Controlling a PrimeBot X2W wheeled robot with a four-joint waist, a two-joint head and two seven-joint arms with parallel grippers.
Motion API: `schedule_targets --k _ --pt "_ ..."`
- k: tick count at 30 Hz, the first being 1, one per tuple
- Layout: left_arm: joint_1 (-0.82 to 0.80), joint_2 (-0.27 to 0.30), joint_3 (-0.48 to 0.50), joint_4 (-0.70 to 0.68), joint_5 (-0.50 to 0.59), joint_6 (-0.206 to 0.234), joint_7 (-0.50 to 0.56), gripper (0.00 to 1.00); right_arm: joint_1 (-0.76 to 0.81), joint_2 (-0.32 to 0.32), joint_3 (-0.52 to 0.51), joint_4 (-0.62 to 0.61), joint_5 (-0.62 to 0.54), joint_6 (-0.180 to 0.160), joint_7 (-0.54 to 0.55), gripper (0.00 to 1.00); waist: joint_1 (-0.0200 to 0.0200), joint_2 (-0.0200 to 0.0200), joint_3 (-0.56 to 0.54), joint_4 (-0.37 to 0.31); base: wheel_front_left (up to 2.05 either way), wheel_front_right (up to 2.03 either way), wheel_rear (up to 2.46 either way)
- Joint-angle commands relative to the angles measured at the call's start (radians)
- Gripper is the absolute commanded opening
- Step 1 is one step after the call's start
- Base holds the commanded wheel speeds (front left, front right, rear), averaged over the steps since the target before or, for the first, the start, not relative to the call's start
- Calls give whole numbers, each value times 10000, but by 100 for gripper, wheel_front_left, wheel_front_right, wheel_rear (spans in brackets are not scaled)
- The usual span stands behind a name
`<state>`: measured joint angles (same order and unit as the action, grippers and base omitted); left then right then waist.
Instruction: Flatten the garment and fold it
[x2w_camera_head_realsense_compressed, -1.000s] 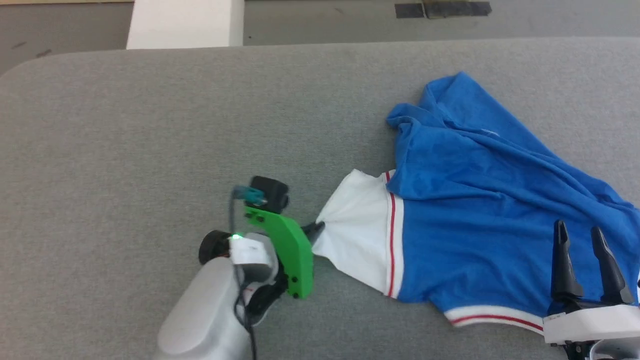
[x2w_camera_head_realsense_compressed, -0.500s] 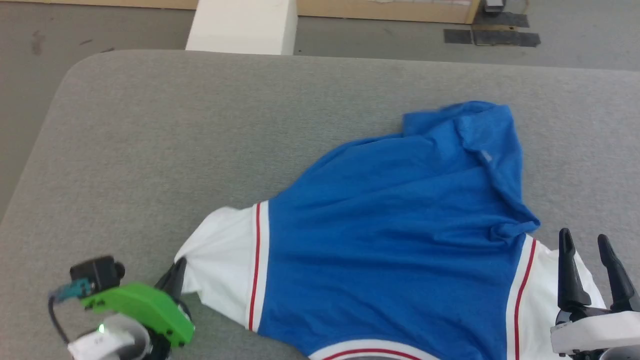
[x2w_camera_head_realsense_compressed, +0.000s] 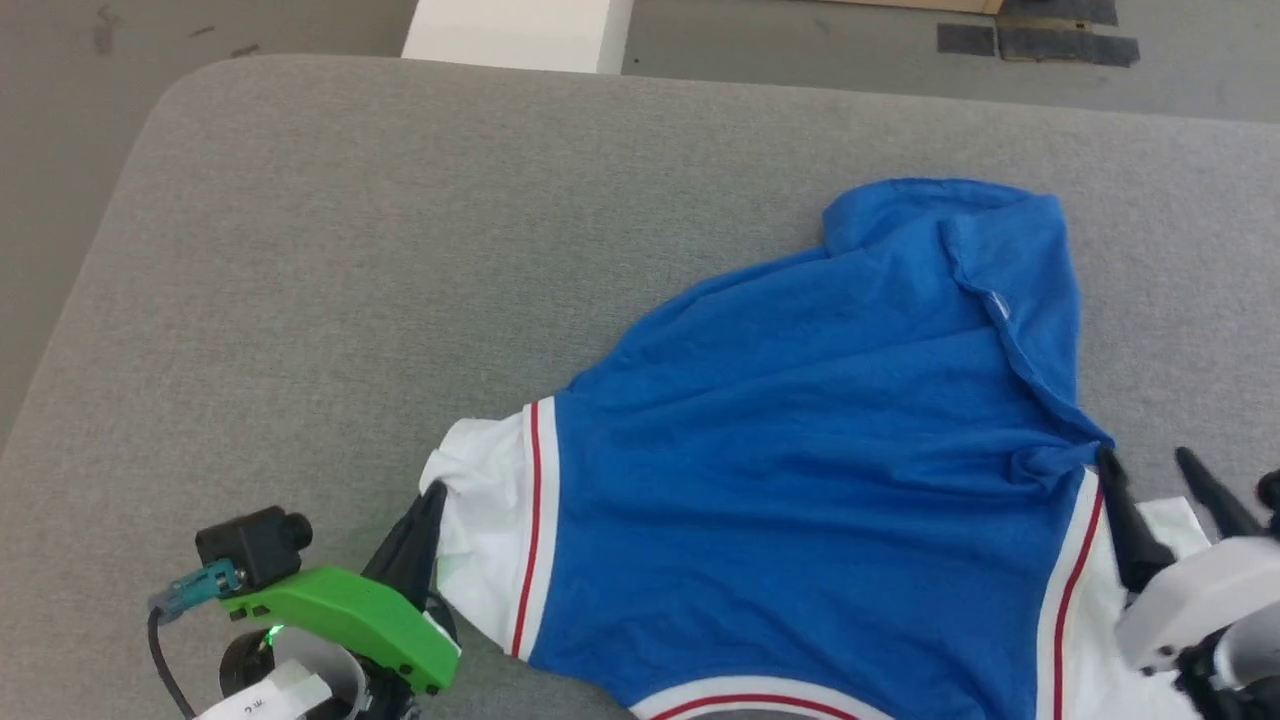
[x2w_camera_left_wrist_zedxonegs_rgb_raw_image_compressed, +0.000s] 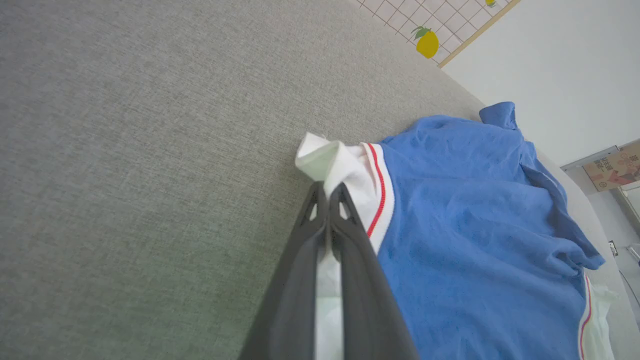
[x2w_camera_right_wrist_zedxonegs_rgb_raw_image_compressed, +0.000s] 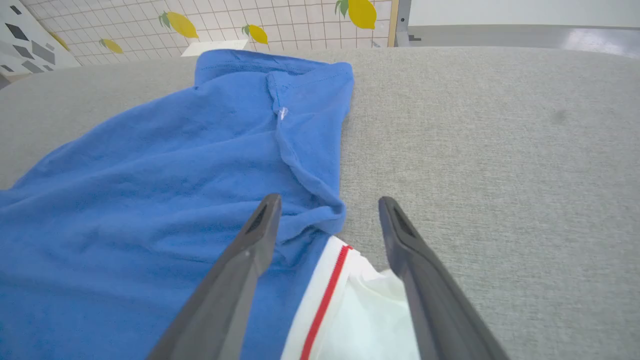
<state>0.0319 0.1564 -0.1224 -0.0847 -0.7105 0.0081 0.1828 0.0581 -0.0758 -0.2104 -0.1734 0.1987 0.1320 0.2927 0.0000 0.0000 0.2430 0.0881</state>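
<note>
Left pincer (x2w_camera_left_wrist_zedxonegs_rgb_raw_image_compressed: 327, 188) tight on garment (x2w_camera_head_realsense_compressed: 800, 480) sleeve (x2w_camera_left_wrist_zedxonegs_rgb_raw_image_compressed: 350, 167), grey table (x2w_camera_head_realsense_compressed: 330, 250) around

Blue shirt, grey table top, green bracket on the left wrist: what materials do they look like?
Royal-blue T-shirt with white sleeves: soft matte knit, likely cotton or polyester jersey; it drapes and wrinkles softly.
Grey table top: woven fabric cover, matte; fine weave shows in the left wrist view.
Green bracket: rigid plastic, smooth satin look, possibly printed.

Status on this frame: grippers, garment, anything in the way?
Left gripper shut on garment at white sleeve. Right gripper open above opposite sleeve. Garment spread, wrinkled, far blue edge flopped over.
</note>
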Motion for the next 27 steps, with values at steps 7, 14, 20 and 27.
schedule_targets --k 7,14,20,27 --pt "-415 -23 -205 -423 299 40 -37 0 -299 -1313 -976 -81 571 -13 2365 100 0 0 465 -282 0 0 0" --pt "-454 18 -182 -459 293 108 -30 0 252 -1760 -557 734 1035 -13 4153 100 0 0 636 -345 0 0 0" --pt "-462 52 -178 -477 272 165 13 0 172 -1943 61 1474 1062 -13 4201 100 0 0 645 -327 0 0 0" --pt "-401 81 -170 -523 244 251 58 0 122 -1764 231 1561 1349 -13 4044 0 0 0 507 -338 0 0 0"
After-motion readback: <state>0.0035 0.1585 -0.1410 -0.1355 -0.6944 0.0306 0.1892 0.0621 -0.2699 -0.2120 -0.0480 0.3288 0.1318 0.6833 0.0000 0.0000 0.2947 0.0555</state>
